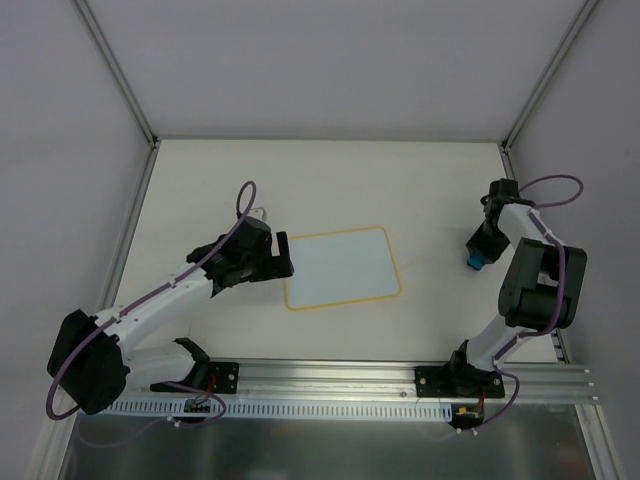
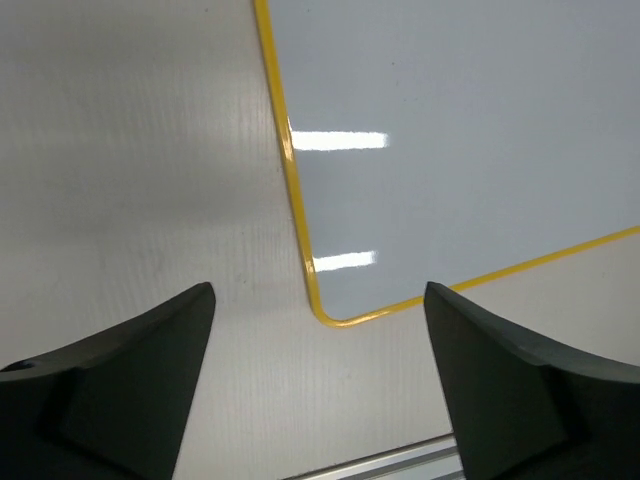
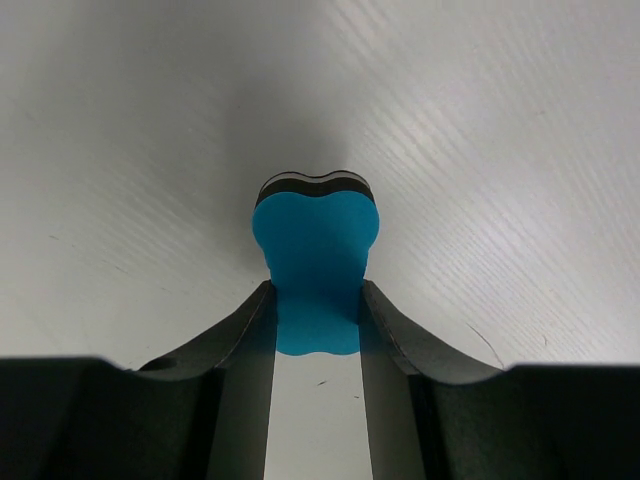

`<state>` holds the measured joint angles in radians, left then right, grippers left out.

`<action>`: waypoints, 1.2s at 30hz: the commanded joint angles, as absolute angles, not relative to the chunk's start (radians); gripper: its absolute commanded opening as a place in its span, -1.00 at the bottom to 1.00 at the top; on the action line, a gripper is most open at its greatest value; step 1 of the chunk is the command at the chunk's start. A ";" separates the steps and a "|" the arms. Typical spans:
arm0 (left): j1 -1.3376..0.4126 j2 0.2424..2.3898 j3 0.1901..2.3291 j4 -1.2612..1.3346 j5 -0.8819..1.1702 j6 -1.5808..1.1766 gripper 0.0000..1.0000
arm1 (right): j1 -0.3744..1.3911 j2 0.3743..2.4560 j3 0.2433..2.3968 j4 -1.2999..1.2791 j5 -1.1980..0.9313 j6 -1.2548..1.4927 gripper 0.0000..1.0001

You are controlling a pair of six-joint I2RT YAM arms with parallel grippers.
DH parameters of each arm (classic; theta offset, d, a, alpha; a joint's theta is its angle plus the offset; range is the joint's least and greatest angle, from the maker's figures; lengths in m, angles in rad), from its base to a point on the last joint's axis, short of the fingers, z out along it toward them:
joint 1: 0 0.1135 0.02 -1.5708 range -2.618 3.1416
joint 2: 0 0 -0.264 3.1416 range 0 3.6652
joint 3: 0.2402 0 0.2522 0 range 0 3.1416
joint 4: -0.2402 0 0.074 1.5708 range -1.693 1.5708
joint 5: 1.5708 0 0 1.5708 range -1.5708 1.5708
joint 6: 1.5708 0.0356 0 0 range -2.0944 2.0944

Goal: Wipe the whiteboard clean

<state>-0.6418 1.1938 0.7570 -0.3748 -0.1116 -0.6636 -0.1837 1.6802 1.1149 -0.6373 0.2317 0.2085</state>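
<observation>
The whiteboard [image 1: 342,266] lies flat in the middle of the table, white with a thin yellow border and no marks showing. My left gripper [image 1: 283,252] is open at the board's left edge; in the left wrist view [image 2: 318,300] its fingers straddle a rounded corner of the whiteboard [image 2: 450,150]. My right gripper [image 1: 479,252] is at the far right, well away from the board, shut on the small blue eraser [image 1: 475,262]. In the right wrist view the blue eraser [image 3: 316,260] is squeezed between the fingers [image 3: 318,300], its dark felt layer showing at the far end.
The aluminium rail [image 1: 330,385] with both arm bases runs along the near edge; it also shows at the bottom of the left wrist view [image 2: 380,465]. White enclosure walls and metal frame posts [image 1: 115,70] bound the table on the left, back and right.
</observation>
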 commanded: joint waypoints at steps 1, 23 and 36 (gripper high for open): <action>-0.632 1.090 0.804 -0.451 -0.186 -0.615 0.92 | -0.213 1.693 1.108 -0.607 0.209 0.199 -0.73; -0.502 0.908 0.807 -0.554 -0.218 -0.528 0.98 | -0.238 1.606 1.057 -0.589 0.199 0.183 0.98; -0.494 0.818 0.966 -0.637 -0.359 -0.427 0.97 | -0.238 1.005 1.248 -0.761 0.195 0.041 0.98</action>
